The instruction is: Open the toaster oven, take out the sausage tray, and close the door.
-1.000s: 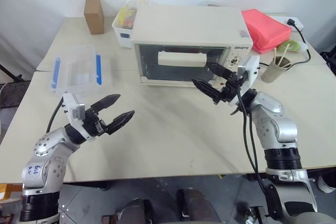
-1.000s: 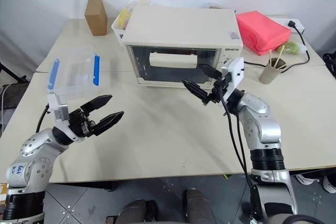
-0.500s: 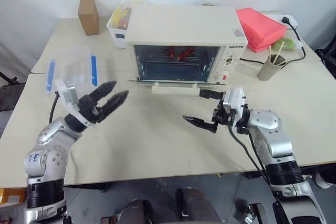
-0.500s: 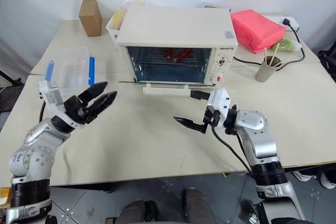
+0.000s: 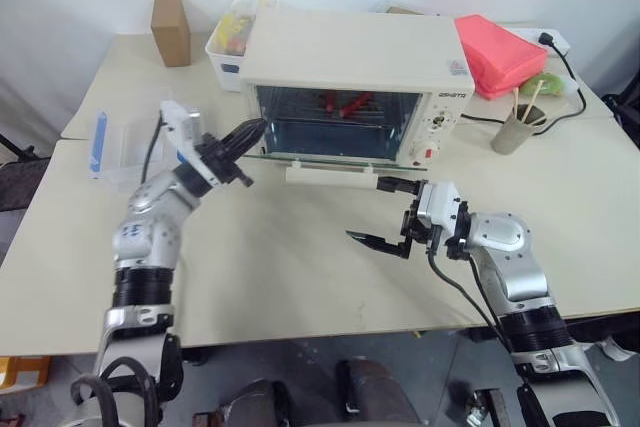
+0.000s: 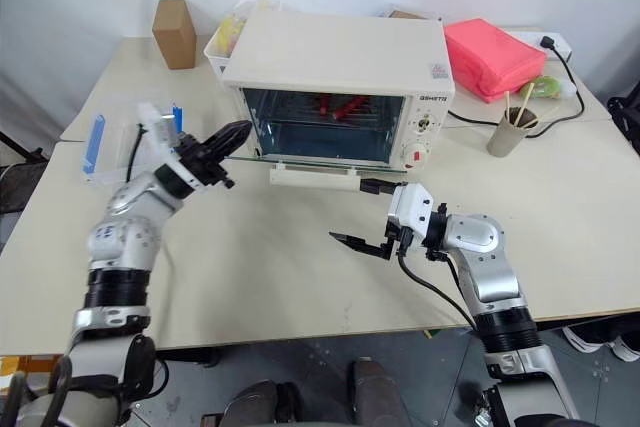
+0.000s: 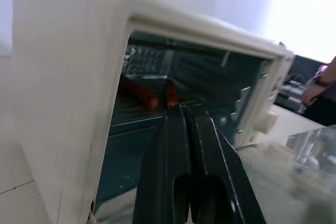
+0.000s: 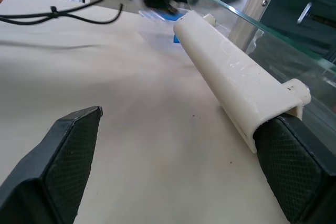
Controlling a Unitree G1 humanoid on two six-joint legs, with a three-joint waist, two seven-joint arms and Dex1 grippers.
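Observation:
The cream-white toaster oven (image 5: 355, 47) stands at the table's back middle. Its glass door (image 5: 300, 155) is tilted part-way down, the bar handle (image 5: 330, 177) toward me. Red sausages (image 7: 139, 90) lie deep inside; the sausage tray under them is dim. My left gripper (image 5: 250, 132) is shut and empty, pointing at the oven's left front corner just above the door's left end. My right gripper (image 5: 385, 212) stands open beside the handle's right end, one finger (image 8: 294, 166) close under the handle (image 8: 236, 87), holding nothing.
A clear plastic box with blue clips (image 5: 120, 137) sits behind my left arm. At the back stand a cardboard box (image 5: 172, 29) and a white bin (image 5: 232, 37). A pink pouch (image 5: 500, 52), a cup of sticks (image 5: 512, 129) and a cable lie right of the oven.
The door went from closed to part-way down as my right gripper sank from the handle. My left gripper shut and reached forward to the oven's left front corner.

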